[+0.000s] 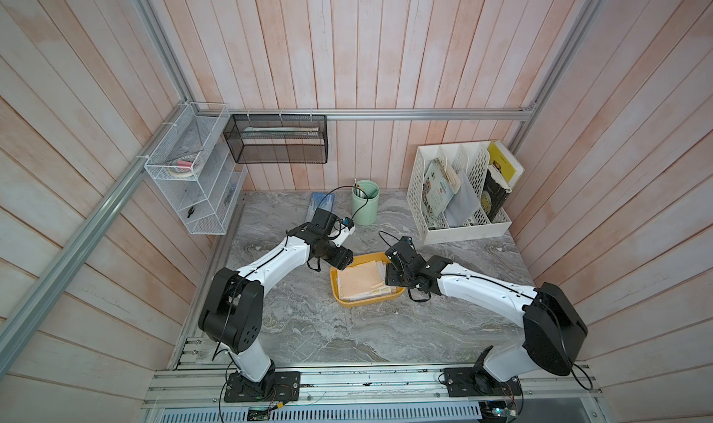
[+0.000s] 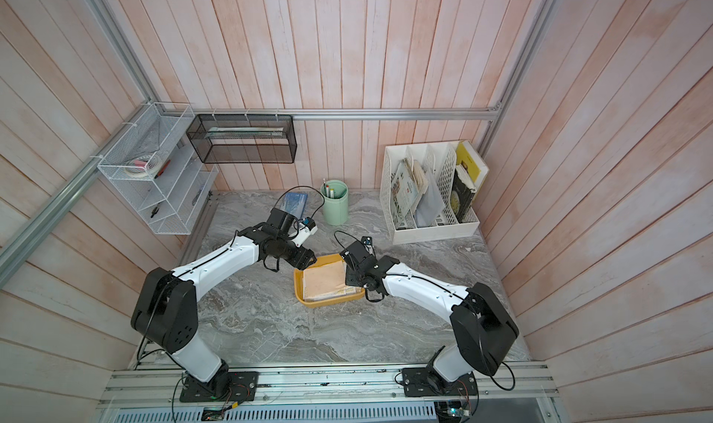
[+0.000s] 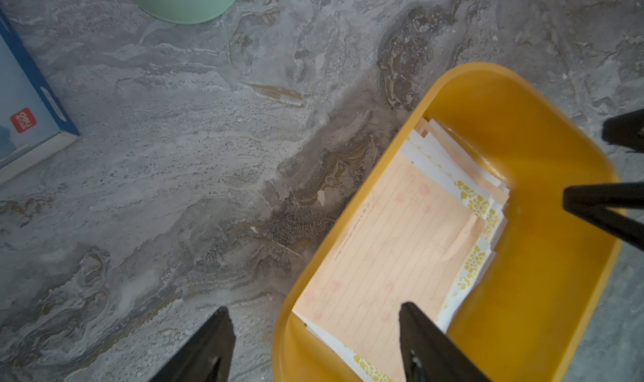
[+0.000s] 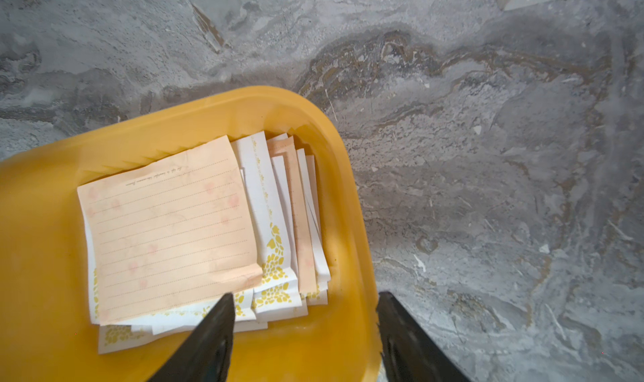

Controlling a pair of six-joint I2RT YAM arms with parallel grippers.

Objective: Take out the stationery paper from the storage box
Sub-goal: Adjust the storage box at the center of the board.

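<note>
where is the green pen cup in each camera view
a top view: green pen cup stands between the blue booklet and the white file organizer.
a top view: same spot, between the same two things.
left wrist view: only its base shows, cut off by the frame edge, across bare tabletop from the storage box.
right wrist view: not in it.
shared landmark: the yellow storage box, seen in all four.

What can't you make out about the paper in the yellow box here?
- Sheet count of the stationery paper: right wrist view, its top peach sheet covers the rest.
- Script line on that sheet: too small to read, both wrist views.
- Part of the storage box: cut off by the right wrist picture's edge.
</note>
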